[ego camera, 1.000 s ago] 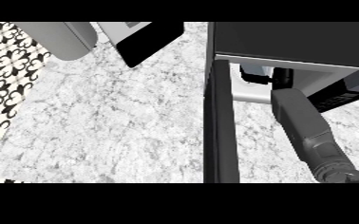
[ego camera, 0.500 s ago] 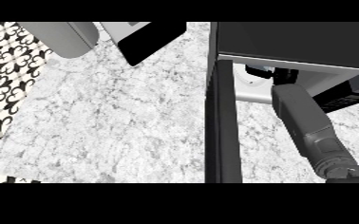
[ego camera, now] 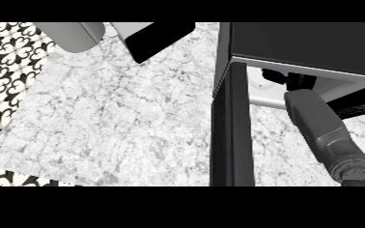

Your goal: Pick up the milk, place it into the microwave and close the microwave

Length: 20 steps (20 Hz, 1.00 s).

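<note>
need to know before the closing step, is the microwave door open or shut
Open. The microwave door stands swung out edge-on toward the view's lower edge, and the right forearm reaches through the opening beside it into the microwave.

dark microwave (ego camera: 299, 46), door (ego camera: 231, 125) open

We see a white-and-grey mottled marble counter top (ego camera: 121, 125) left of our black right hand (ego camera: 296, 80) on its grey forearm (ego camera: 321, 125). Dark grey boxy microwave (ego camera: 299, 43), near-black open door (ego camera: 231, 125). Far left: black-and-white ornamental patterned strip (ego camera: 18, 67).
</note>
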### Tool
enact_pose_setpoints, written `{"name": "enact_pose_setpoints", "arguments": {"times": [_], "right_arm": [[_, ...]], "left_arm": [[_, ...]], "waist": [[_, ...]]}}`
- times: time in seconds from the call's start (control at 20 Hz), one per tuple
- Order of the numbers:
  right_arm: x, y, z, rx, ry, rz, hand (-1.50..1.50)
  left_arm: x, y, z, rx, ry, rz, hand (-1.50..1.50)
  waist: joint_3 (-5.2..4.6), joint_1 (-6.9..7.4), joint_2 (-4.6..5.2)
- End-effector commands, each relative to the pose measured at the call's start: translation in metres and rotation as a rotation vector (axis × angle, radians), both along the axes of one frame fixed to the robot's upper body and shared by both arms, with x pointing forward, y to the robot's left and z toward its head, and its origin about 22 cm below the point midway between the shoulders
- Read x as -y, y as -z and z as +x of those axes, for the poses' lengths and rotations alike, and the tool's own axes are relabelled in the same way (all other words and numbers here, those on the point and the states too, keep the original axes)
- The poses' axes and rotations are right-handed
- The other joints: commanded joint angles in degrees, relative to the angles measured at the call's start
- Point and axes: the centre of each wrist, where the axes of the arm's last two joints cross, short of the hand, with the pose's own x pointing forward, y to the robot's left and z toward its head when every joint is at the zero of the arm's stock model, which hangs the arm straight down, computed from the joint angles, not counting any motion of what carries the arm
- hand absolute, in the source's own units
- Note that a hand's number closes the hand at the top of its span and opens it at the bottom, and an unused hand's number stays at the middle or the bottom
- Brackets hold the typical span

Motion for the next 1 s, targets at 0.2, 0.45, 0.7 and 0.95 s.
{"name": "enact_pose_setpoints", "arguments": {"times": [0.2, 0.45, 0.7, 0.95], "right_arm": [[0.03, 0.031, -0.03, -0.145, 0.3, -0.156, -1.5], [-0.034, 0.006, 0.002, -0.13, -0.193, -0.129, -1.5], [-0.049, 0.008, 0.002, -0.151, -0.264, -0.089, -1.5], [-0.073, 0.013, 0.0, -0.188, -0.348, -0.027, -1.5]], "left_arm": [[-0.002, 0.002, 0.008, 0.008, 0.003, 0.026, -1.5], [-0.001, 0.005, 0.011, -0.001, 0.0, 0.022, -1.5], [-0.006, 0.0, 0.013, 0.016, 0.012, 0.028, -1.5], [-0.005, -0.001, 0.015, 0.027, 0.007, 0.036, -1.5]], "waist": [[0.6, 0.35, 0.64], [1.17, -0.1, -0.48], [1.23, 0.2, -0.43], [1.21, 0.22, -0.48]]}}
